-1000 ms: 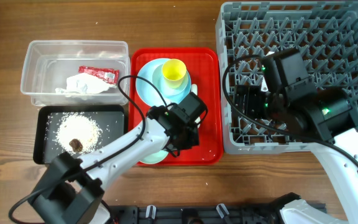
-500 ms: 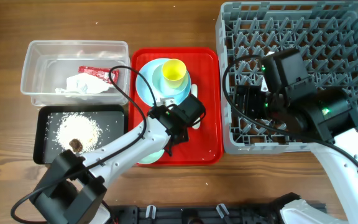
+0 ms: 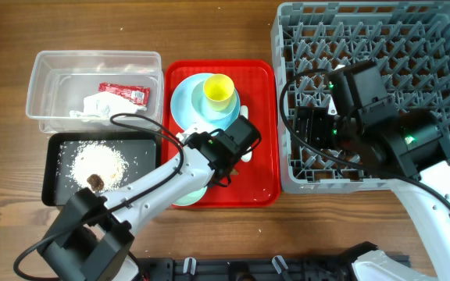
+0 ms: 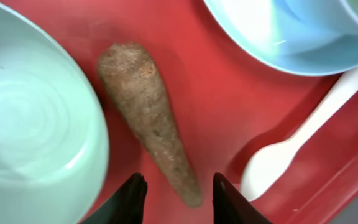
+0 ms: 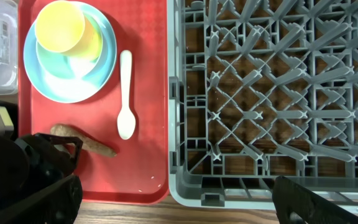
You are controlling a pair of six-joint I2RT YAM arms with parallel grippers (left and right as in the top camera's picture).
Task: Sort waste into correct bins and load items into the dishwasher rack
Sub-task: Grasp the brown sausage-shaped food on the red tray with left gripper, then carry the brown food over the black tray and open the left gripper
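The left gripper [image 4: 178, 200] stood open over the red tray [image 4: 229, 112], its fingers [image 4: 132, 200] on either side of the thin end of the brown food scrap [image 4: 145, 118] (not yet closed on it), beside the pale green bowl [image 4: 30, 124]. The right gripper [image 5: 173, 202] hung wide open, empty, over the dishwasher rack [image 5: 260, 93].

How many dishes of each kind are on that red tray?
Pale green bowl, light blue bowl: 2
Round light blue plate: 1
Small yellow cup: 1
White plastic spoon: 1
Total: 5

A brown wooden table [image 3: 209, 31] with visible grain, evenly lit.
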